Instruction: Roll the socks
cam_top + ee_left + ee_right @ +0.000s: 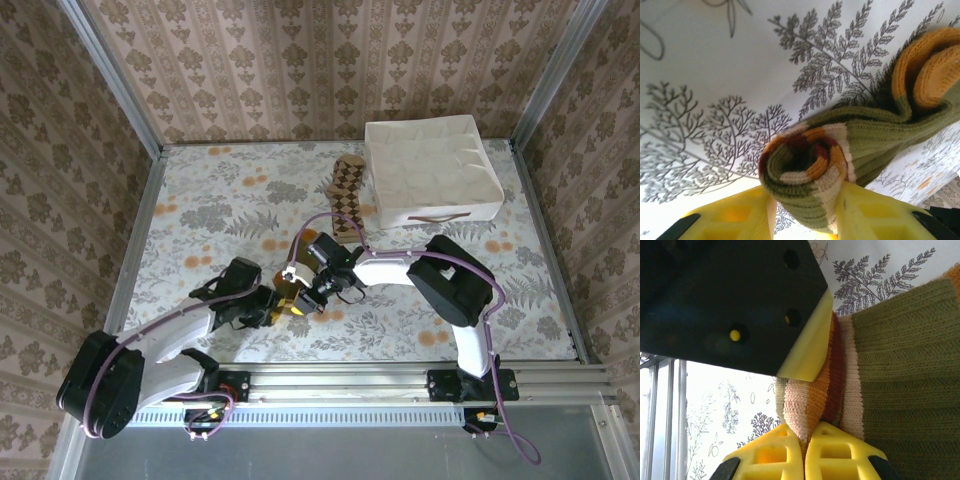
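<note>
The olive-green sock [875, 130] with orange, cream and red stripes lies on the floral tabletop, its striped cuff end wound into a tight roll [805, 165]. My left gripper [805, 194] is closing on that roll, a yellow finger pressing each side. In the right wrist view my right gripper [805, 440] pinches the striped cuff of the same sock [900, 370], jaws almost together, with the left gripper's yellow finger [807, 347] just above. From above, both grippers [265, 310] [308, 297] meet at the sock [290, 300] near the front. The argyle sock [345, 195] lies flat farther back.
A white fabric box [430, 170] with compartments stands at the back right, touching the argyle sock's right side. Patterned walls close in the table [200, 200] on three sides. A metal rail [400, 385] runs along the front edge.
</note>
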